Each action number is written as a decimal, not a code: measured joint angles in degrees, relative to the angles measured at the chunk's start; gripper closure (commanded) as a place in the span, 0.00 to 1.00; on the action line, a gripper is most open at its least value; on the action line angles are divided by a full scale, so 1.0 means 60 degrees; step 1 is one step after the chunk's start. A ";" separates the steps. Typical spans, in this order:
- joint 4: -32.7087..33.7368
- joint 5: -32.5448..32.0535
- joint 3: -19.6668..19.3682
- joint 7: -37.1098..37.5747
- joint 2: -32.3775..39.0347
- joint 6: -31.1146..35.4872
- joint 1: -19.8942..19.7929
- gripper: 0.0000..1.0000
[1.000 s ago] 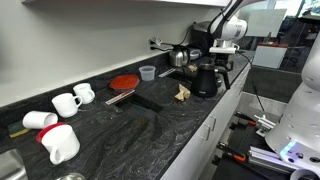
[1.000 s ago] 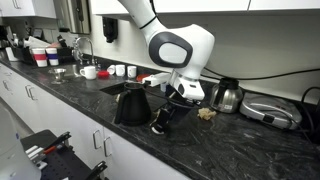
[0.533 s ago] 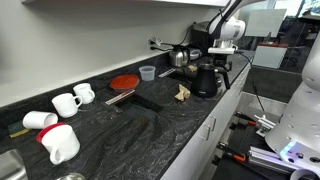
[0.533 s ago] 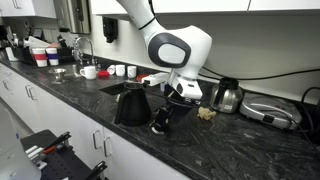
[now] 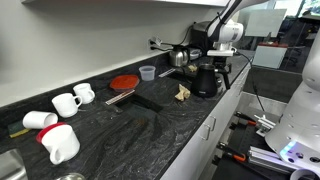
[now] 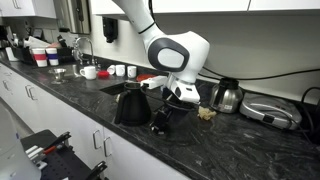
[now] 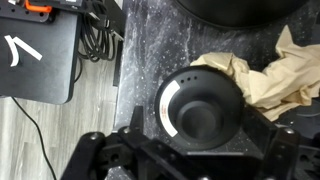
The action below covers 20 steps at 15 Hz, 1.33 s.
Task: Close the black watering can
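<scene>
The black watering can (image 6: 131,106) stands on the dark counter with its top open; it also shows in an exterior view (image 5: 205,80) and at the top edge of the wrist view (image 7: 240,8). Its round black lid (image 7: 205,105), with a knob in the middle, lies flat on the counter beside the can. My gripper (image 7: 205,138) is low over the lid, open, with one finger on each side of it and apart from it. The gripper also shows in both exterior views (image 6: 163,120) (image 5: 222,68).
Crumpled beige paper (image 7: 268,75) lies against the lid. A shiny silver pot (image 6: 226,96) stands behind. A red plate (image 5: 123,82), a small clear cup (image 5: 147,72) and white mugs (image 5: 70,100) sit further along. The counter edge (image 7: 118,70) runs just left of the lid.
The arm's wrist has shifted slightly over the lid. The lid and the can have not moved.
</scene>
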 measured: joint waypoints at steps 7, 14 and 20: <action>0.0023 0.0004 -0.0002 0.0000 0.0020 0.0277 -0.0005 0.67; 0.0104 0.0005 -0.0052 0.0000 -0.0027 0.0390 -0.0018 0.85; 0.0224 -0.0011 -0.0294 0.0000 -0.0039 0.1175 -0.0051 0.85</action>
